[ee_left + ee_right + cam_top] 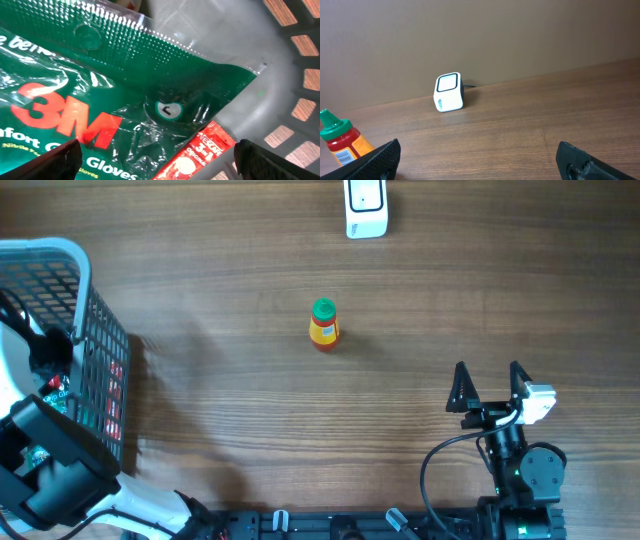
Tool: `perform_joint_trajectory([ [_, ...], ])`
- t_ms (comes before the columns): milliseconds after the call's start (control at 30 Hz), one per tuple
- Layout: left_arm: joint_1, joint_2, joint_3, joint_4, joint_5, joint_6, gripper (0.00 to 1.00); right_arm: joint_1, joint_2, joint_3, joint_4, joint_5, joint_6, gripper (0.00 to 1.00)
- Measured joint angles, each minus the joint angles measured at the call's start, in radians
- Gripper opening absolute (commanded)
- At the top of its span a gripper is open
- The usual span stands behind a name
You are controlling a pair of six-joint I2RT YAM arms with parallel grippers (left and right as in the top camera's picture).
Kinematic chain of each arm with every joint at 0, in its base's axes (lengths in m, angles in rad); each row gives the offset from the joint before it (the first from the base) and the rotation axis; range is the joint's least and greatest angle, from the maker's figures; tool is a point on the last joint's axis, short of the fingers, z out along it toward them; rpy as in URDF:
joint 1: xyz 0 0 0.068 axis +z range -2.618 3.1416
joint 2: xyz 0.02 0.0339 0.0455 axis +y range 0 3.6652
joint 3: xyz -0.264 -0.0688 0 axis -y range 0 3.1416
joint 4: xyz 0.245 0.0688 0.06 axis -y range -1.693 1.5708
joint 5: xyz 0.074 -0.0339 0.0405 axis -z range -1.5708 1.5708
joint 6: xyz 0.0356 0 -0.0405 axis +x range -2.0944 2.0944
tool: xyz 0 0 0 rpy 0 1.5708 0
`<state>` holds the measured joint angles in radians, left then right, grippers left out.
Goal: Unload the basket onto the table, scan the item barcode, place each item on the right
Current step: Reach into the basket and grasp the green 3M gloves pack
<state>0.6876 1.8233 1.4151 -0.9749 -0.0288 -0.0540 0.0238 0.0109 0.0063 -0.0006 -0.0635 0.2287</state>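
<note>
"2 grippers, and neither held anything?" Mia asked.

"Neither," Tom said. "The left gripper hung with its jaws spread wide inside the basket, right over a green packet of gloves. The right gripper sat just as wide above the table, low on the right, well apart from everything else."

"So where was the thing to scan?"

"In the basket, I judged. The packet of gloves lay flat on top, a red sachet poking out from under its lower edge. The left jaws straddled the packet, so that looked like the pick. No barcode showed on its upper face."

"And the scanner?"

"The scanner stood at the far edge of the table, window tilted toward the arms, so an item brought from the basket could be shown to it from the near side."

"Wasn't there 1 bottle too?"

"Yes, 1 small bottle with a green cap, upright mid-table, between the basket and the right gripper, touching neither. It had a label, so it might have been the item instead; I couldn't tell."

"What did the next move need?"

"A firm pinch on slippery film without catching the sachet, then a turn to face the code toward the window."
</note>
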Motion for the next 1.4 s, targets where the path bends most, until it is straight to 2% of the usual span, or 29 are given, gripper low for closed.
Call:
perform_joint_trajectory([
  [200, 0.0, 0.006, 0.0, 0.022, -0.072, 0.013, 1.0, 0.0, 0.0, 0.0, 0.0, 0.0, 0.0, 1.0],
  [400, -0.051, 0.092, -0.001, -0.044, -0.137, 0.102, 0.98, 0.0, 0.0, 0.0, 0.0, 0.0, 0.0, 1.0],
  [467, -0.059, 0.092, -0.001, -0.077, -0.198, 0.106, 0.91, 0.0, 0.0, 0.0, 0.0, 0.0, 0.0, 1.0],
  [533, -0.06, 0.092, -0.001, -0.118, -0.318, 0.102, 0.91, 0.0, 0.0, 0.0, 0.0, 0.0, 0.0, 1.0],
  [600, -0.06, 0.092, -0.001, -0.14, -0.423, 0.078, 0.85, 0.0, 0.0, 0.0, 0.0, 0.0, 0.0, 1.0],
  [633, -0.06, 0.092, -0.001, -0.143, -0.463, 0.068, 0.63, 0.0, 0.0, 0.0, 0.0, 0.0, 0.0, 1.0],
  [700, -0.06, 0.092, -0.001, -0.147, -0.5, 0.047, 0.09, 0.0, 0.0, 0.0, 0.0, 0.0, 0.0, 1.0],
  [733, -0.061, 0.092, -0.001, -0.163, -0.506, 0.04, 0.04, 0.0, 0.0, 0.0, 0.0, 0.0, 0.0, 1.0],
  [967, -0.065, 0.091, 0.002, -0.172, -0.538, -0.031, 0.04, 0.0, 0.0, 0.0, 0.0, 0.0, 0.0, 1.0],
  [1100, -0.065, 0.011, 0.085, -0.159, -0.557, -0.061, 0.04, 0.0, 0.0, 0.0, 0.0, 0.0, 0.0, 1.0],
  [1200, -0.065, -0.163, 0.186, -0.076, -0.548, -0.071, 0.04, 0.0, 0.0, 0.0, 0.0, 0.0, 0.0, 1.0],
  [1300, -0.065, -0.345, 0.21, -0.005, -0.5, -0.08, 0.04, 0.0, 0.0, 0.0, 0.0, 0.0, 0.0, 1.0],
  [1367, -0.064, -0.436, 0.21, 0.038, -0.441, -0.082, 0.04, 0.0, 0.0, 0.0, 0.0, 0.0, 0.0, 1.0],
  [1400, -0.064, -0.515, 0.21, 0.074, -0.362, -0.083, 0.04, 0.0, 0.0, 0.0, 0.0, 0.0, 0.0, 1.0],
])
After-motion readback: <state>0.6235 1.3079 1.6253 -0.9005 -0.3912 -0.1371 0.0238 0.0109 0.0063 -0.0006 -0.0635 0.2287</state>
